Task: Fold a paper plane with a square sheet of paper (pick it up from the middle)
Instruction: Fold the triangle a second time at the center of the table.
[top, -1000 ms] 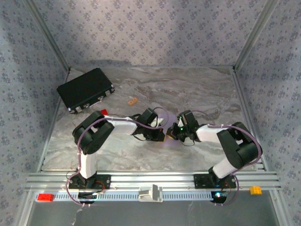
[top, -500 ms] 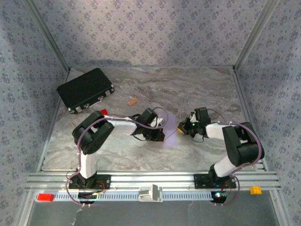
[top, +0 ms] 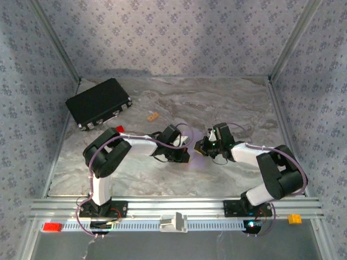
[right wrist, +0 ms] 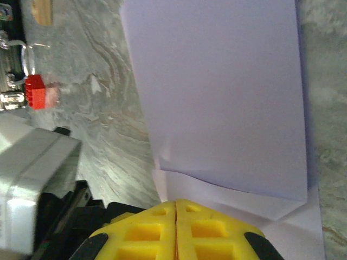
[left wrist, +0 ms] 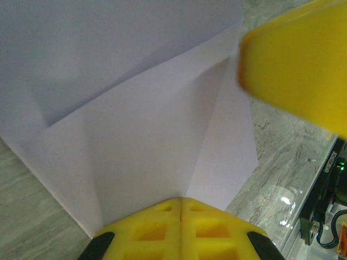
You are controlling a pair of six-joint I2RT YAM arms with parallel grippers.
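Observation:
The square sheet of paper (left wrist: 135,108), pale lilac and partly folded with slanting creases, lies on the marble table between my two grippers. My left gripper (left wrist: 180,201) is shut, its yellow tips resting on the sheet's near edge where a crease ends. My right gripper (right wrist: 176,205) is shut too, tips a little above the paper (right wrist: 227,97) just below a folded-over flap. In the top view the left gripper (top: 185,155) and right gripper (top: 201,147) nearly meet mid-table and hide most of the sheet. One right gripper finger (left wrist: 298,65) shows in the left wrist view.
A black case (top: 99,103) lies at the back left. A small tan block (top: 153,116) and a small red block (top: 119,129) sit left of centre; the red block (right wrist: 35,91) also shows beside the left arm. Metal rails frame the table.
The right gripper swung out to the right, uncovering some lilac paper, then came back toward the left gripper. The left arm has stayed put.

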